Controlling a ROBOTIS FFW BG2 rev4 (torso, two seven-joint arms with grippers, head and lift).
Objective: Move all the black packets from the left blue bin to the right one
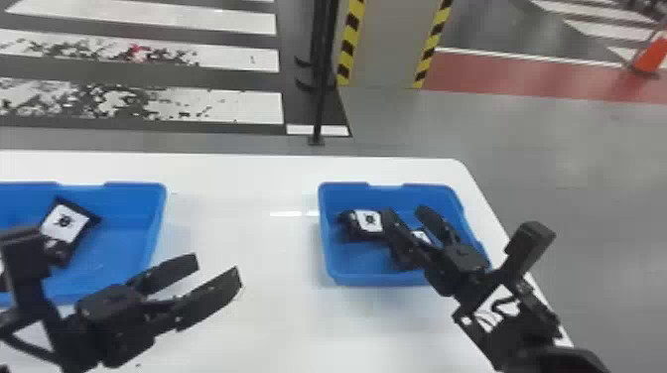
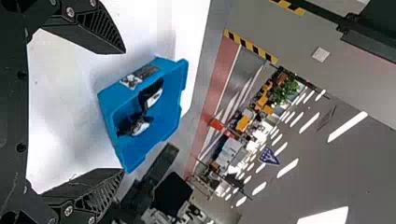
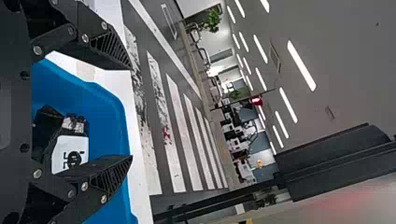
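Note:
Over the right blue bin (image 1: 347, 270) my right gripper (image 1: 409, 218) stands open, above black packets with white labels. One packet (image 1: 368, 221) lies left of its fingers, and another (image 1: 422, 235) shows between them. In the right wrist view the gripper (image 3: 131, 114) has a packet (image 3: 70, 151) lying beyond it in the bin. My left gripper (image 1: 218, 263) is open and empty over the table, right of the left blue bin (image 1: 116, 193), where black packets (image 1: 64, 222) lie by the left wall side. The left wrist view shows the gripper (image 2: 125, 112) facing the right bin (image 2: 163, 126).
A white table (image 1: 238, 208) holds both bins, with a gap between them. Behind its far edge stand a thin black pole (image 1: 320, 99) and a pillar with yellow-black striping (image 1: 392, 44). An orange cone (image 1: 650, 54) is on the floor at the far right.

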